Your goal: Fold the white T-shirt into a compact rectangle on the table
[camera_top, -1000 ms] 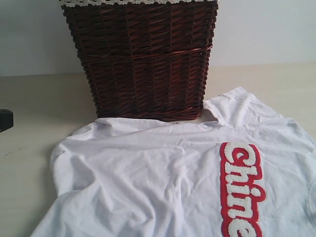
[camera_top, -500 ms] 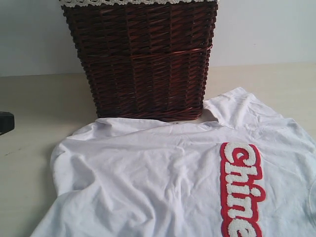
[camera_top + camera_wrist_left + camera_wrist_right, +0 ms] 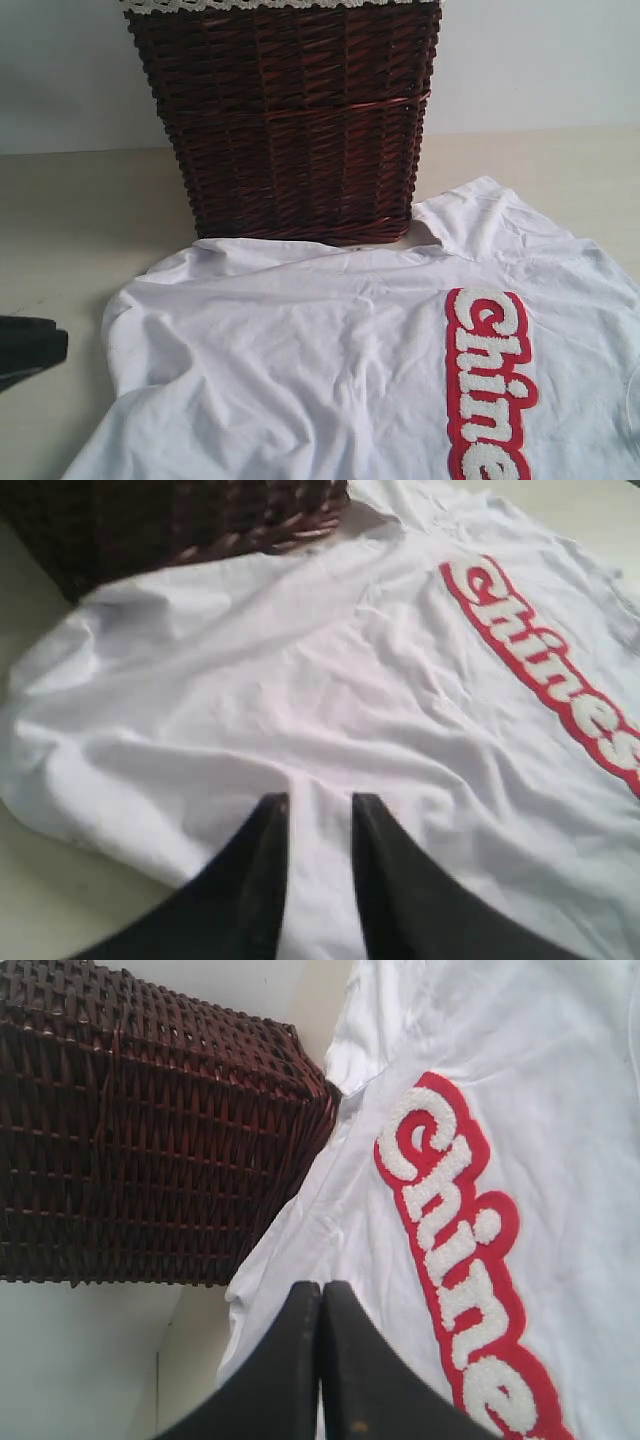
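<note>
Got the left hand [image 3: 55, 348] poking in at 9 o'clock, spread a little, fingertips [image 3: 272, 815] over the edge of the white T-shirt [image 3: 320, 360], nothing clearly pinched. Shirt-wise, seeing it rumpled but flat on the pale surface [image 3: 80, 210], touching a dark wicker basket [image 3: 290, 120] at 12 o'clock, red-outlined lettering [image 3: 488, 385] at 4 o'clock. Only catching the right hand [image 3: 320, 1295] on its wrist view: pressed together, empty, above the shirt beside the lettering.

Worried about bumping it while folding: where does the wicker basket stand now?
In the exterior view the dark wicker basket stands at the back, left of centre, on the table, directly behind the white T-shirt, whose far edge reaches its base.
</note>
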Tool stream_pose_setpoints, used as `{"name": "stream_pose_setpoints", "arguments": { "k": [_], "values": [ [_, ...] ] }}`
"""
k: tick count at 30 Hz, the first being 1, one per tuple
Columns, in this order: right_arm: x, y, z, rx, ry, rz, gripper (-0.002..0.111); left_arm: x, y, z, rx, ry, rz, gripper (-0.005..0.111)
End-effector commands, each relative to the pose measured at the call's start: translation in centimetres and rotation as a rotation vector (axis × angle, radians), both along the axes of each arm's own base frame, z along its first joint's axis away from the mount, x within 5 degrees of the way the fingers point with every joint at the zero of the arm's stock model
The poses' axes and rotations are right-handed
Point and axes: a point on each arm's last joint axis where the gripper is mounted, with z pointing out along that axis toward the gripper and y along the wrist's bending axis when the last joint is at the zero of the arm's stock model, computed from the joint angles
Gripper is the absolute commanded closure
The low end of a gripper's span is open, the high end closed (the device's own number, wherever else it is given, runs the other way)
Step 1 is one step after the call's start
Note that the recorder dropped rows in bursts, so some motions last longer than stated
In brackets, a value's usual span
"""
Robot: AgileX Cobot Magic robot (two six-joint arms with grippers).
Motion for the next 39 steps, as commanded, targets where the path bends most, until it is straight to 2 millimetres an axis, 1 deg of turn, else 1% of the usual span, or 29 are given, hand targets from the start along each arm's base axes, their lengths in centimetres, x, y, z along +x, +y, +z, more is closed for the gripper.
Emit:
{"name": "stream_pose_setpoints", "arguments": {
  "k": [1, 2, 3, 4, 5, 7, 8, 11, 13, 17, 21, 25, 30, 31, 34, 37, 39],
  "values": [
    [0.0, 0.0, 0.1, 0.007, -0.012, 0.000, 0.108, -0.2, -0.2, -1.5, -0.042, 0.079, -0.037, 0.051],
    [0.0, 0.0, 0.1, 0.007, -0.012, 0.000, 0.108, 0.0, 0.0, -1.8, 0.001, 0.059, -0.039, 0.046],
    [0.0, 0.0, 0.1, 0.007, -0.012, 0.000, 0.108, 0.3, 0.3, -2.2, 0.062, 0.033, -0.039, 0.044],
    [0.0, 0.0, 0.1, 0.007, -0.012, 0.000, 0.108, 0.5, 0.6, -2.6, 0.117, 0.012, -0.039, 0.046],
    [0.0, 0.0, 0.1, 0.007, -0.012, 0.000, 0.108, 0.8, 1.0, -3.1, 0.172, 0.012, -0.025, 0.051],
    [0.0, 0.0, 0.1, 0.007, -0.012, 0.000, 0.108, 1.1, 1.4, -3.8, 0.218, 0.032, -0.008, 0.063],
    [0.0, 0.0, 0.1, 0.007, -0.012, 0.000, 0.108, 1.3, 1.7, -4.3, 0.234, 0.058, 0.006, 0.072],
    [0.0, 0.0, 0.1, 0.007, -0.012, 0.000, 0.108, 1.6, 2.2, -5.5, 0.265, 0.122, 0.035, 0.083],
    [0.0, 0.0, 0.1, 0.007, -0.012, 0.000, 0.108, 1.8, 2.5, -6.2, 0.273, 0.172, 0.066, 0.083],
    [0.0, 0.0, 0.1, -0.001, -0.014, -0.001, 0.108, 2.0, 3.1, -7.5, 0.246, 0.325, 0.209, 0.083],
    [0.0, 0.0, 0.1, -0.004, -0.015, -0.001, 0.108, 2.0, 3.3, -7.8, 0.230, 0.374, 0.258, 0.087],
    [0.0, 0.0, 0.1, -0.007, -0.016, -0.001, 0.108, 2.4, 3.8, -7.8, 0.229, 0.401, 0.346, 0.107],
    [0.0, 0.0, 0.1, -0.007, -0.016, -0.001, 0.108, 4.1, 4.1, -6.7, 0.235, 0.332, 0.332, 0.107],
    [0.0, 0.0, 0.1, -0.007, -0.016, -0.001, 0.108, 4.5, 4.0, -6.3, 0.219, 0.315, 0.319, 0.107],
    [0.0, 0.0, 0.1, -0.007, -0.016, -0.001, 0.108, 5.4, 3.0, -5.4, 0.098, 0.313, 0.230, 0.107],
    [0.0, 0.0, 0.1, -0.007, -0.016, -0.001, 0.108, 5.9, 1.6, -5.4, -0.150, 0.475, 0.161, 0.107],
    [0.0, 0.0, 0.1, -0.007, -0.016, -0.001, 0.108, 5.8, 0.6, -5.8, -0.331, 0.612, 0.063, 0.107]
  ]
}}
